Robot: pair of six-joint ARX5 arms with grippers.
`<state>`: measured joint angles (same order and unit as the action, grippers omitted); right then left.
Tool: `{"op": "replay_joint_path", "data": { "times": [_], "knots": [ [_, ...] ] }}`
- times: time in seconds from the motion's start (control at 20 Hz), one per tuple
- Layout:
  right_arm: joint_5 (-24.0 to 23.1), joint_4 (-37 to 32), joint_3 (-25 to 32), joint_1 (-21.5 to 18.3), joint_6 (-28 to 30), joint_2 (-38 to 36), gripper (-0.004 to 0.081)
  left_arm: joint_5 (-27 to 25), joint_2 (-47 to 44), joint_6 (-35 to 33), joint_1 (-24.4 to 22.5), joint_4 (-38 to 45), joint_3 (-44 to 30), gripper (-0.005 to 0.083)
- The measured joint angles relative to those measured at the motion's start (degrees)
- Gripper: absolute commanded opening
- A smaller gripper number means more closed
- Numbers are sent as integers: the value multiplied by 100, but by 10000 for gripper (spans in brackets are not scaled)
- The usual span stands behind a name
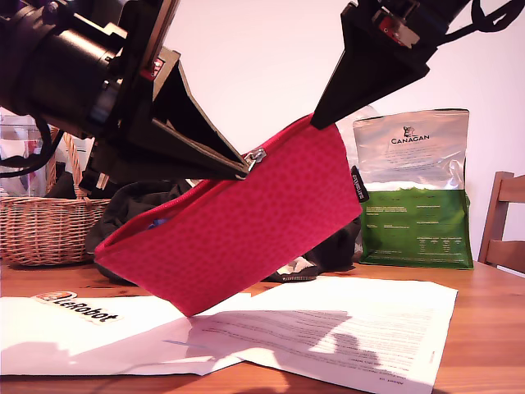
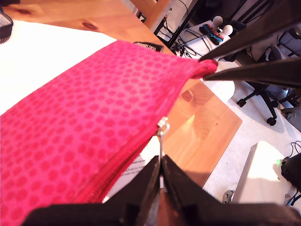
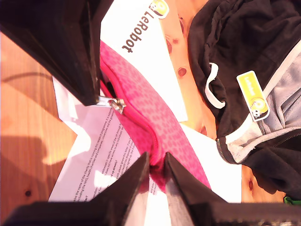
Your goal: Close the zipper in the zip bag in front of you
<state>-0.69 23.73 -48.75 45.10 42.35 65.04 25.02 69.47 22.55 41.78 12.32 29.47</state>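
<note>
The pink-red spotted zip bag (image 1: 238, 222) hangs tilted above the table, held between both grippers. My first gripper (image 1: 244, 167), on the exterior view's left, is shut on the silver pull tab of the zipper slider (image 1: 256, 156); the first wrist view shows the slider (image 2: 163, 125) just beyond its closed jaws (image 2: 161, 165). My second gripper (image 1: 316, 123) comes down from the exterior view's upper right and is shut on the pouch's raised top corner (image 3: 156, 165). The red zipper tape (image 2: 117, 172) runs back from the slider. The black side tag (image 1: 358, 185) hangs on the high end.
White paper sheets (image 1: 344, 328) and a LeRobot sticker (image 1: 74, 305) lie on the wooden table under the pouch. Behind it are a wicker basket (image 1: 41, 230), a black garment (image 1: 139, 201), the green-and-silver Canagan bag (image 1: 414, 189) and a wooden chair (image 1: 502, 222).
</note>
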Motion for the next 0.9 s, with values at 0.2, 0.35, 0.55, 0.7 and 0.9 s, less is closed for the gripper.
{"op": "replay_joint_path", "data": {
  "times": [0.2, 0.35, 0.55, 0.7, 0.9],
  "knots": [
    [-76, 81, 0, 0, 11, 0, -13, -7, -2, -20, -2, -170, 4, -24],
    [-81, 103, 0, 0, 13, 0, -13, -2, -2, -61, -35, -184, 4, -24],
    [-138, 120, 0, 0, 13, 0, -13, 4, -2, -107, -140, -273, 4, -24],
    [-142, 127, 0, 0, 15, 2, -13, 4, -2, -170, -162, -339, 7, -24],
    [-144, 127, 0, 0, 15, 0, -13, 4, -2, -188, -170, -369, 7, -24]
  ]
}}
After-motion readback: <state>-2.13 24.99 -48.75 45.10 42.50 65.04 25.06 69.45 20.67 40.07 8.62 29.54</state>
